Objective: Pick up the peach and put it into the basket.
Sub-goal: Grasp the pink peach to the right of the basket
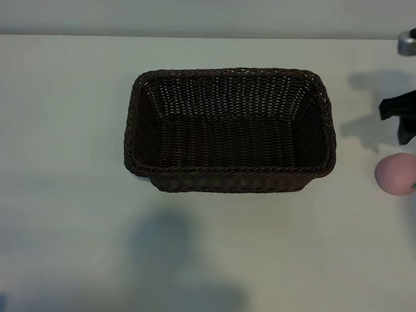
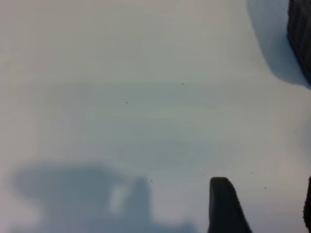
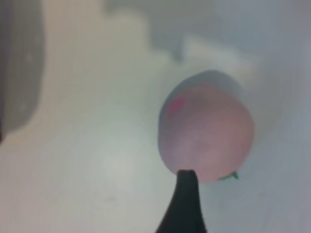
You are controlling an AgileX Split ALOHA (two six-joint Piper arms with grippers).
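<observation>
Here the peach (image 3: 206, 133) lies unheld just beyond the right arm's wide-open fingers (image 3: 186, 204).

place: lab bench | cue: bare white table (image 1: 69, 119), robot arm (image 1: 412, 112)

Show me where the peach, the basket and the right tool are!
peach (image 1: 398, 173): exterior view, middle of its pink skin.
basket (image 1: 228, 170): exterior view, near braided rim.
right tool (image 1: 406, 111): exterior view, between its dark fingertips above the peach.
</observation>
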